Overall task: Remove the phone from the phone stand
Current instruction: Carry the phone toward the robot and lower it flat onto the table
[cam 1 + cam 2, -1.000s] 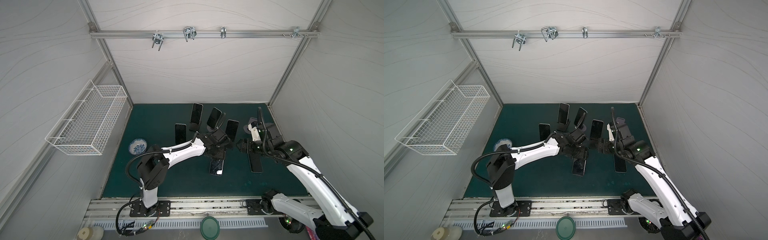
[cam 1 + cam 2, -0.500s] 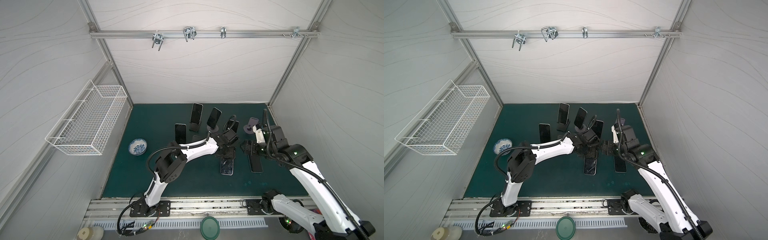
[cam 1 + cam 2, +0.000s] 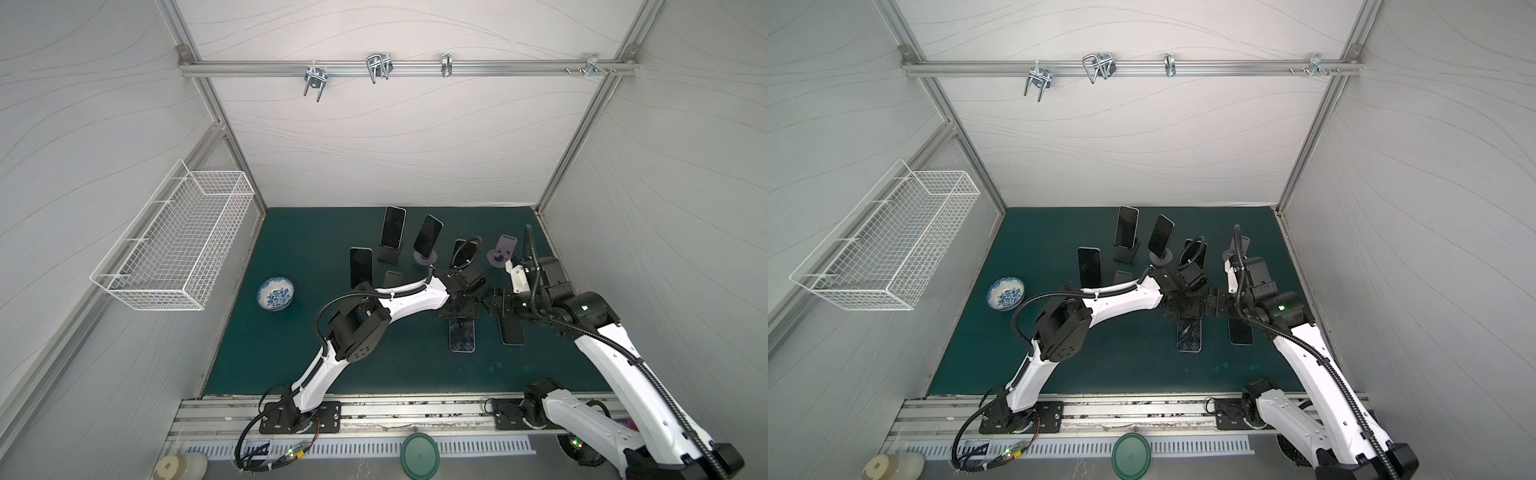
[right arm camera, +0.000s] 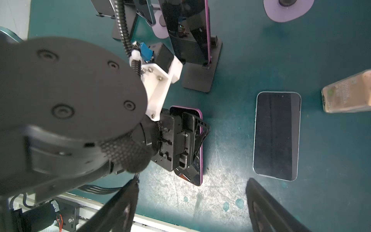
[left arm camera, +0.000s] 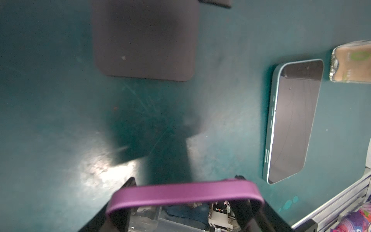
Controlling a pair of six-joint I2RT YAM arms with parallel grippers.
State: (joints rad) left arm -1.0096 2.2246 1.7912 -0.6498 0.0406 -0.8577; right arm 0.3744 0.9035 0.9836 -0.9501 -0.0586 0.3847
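Top views, left claw: my left claw reaches past the middle of the dark green mat. It is closed on the dark-screened phone with the purple rim. The phone is off every stand, its free end toward the front rail.
Top views, right claw: my right claw sits just beside the left one; its gap is hidden here.
Top views, stands: the empty lilac phone stand with a round base is at the back right. Other dark phones lean on stands behind both claws.
Top views, room: white panel walls, a white wire basket on the left wall, and an aluminium rail with steel hooks. A blue-and-white bowl sits on the mat, and a green round lid lies beyond the front rail.
Left wrist, only here: the phone's purple rim spans from one finger to the other. Whether the phone touches the mat I cannot tell.
Left wrist, neighbours: a blue-edged phone lies flat; ahead is the square base of a black stand, blurred.
Right wrist, only here: my right fingers stand wide apart over scratched mat, holding nothing. The black stand carries another purple-rimmed phone.
Right wrist, writing: a tan rounded slab bears green print, too blurred to read.
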